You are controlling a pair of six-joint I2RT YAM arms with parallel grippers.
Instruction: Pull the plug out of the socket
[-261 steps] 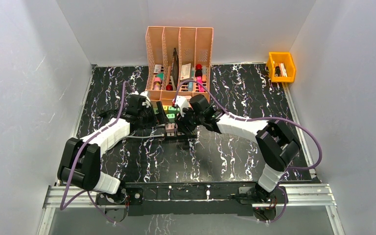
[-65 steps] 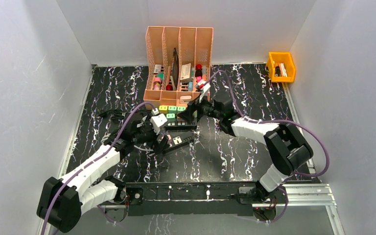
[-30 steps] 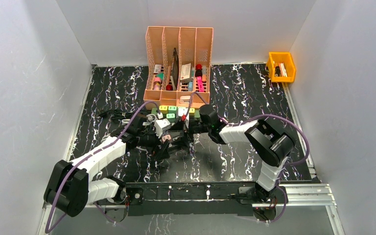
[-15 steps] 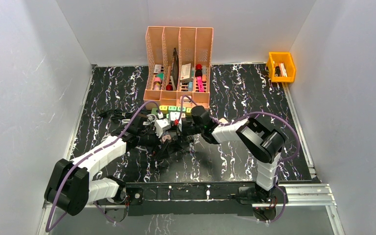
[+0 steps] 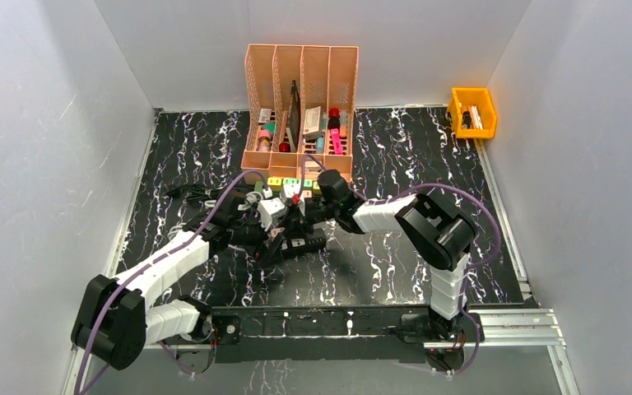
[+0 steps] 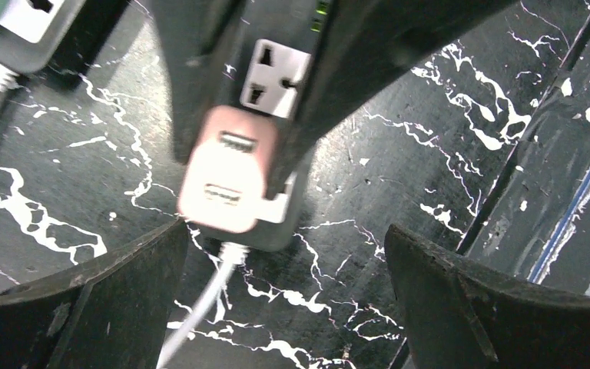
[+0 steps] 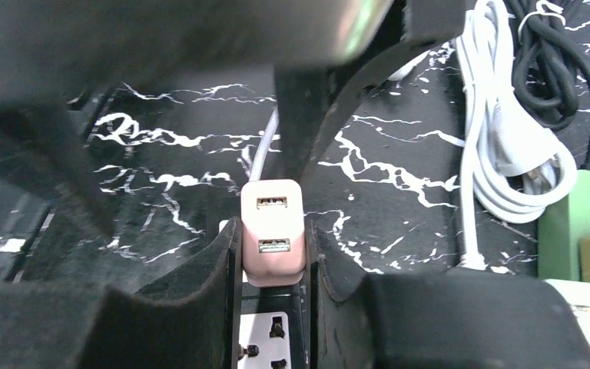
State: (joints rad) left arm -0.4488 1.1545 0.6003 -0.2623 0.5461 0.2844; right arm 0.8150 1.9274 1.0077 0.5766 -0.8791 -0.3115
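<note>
right claw (image 7: 270, 254): clenched on the pink plug (image 7: 273, 211), one finger either side, and we see it wedged between them
left claw (image 6: 284, 231): released, fingers (image 6: 84, 307) spread wide around the end of the socket strip (image 6: 307, 192)
plug: seated at the strip's end, next to a free white outlet (image 6: 275, 71)
strip: lying on the black marbled worktop (image 6: 430, 138), white cord (image 6: 200, 307) trailing off its end

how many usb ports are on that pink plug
2, both on the pink plug's top face in the right wrist view: the upper port, and the lower port nearer the empty socket. Its other faces are hidden.
</note>
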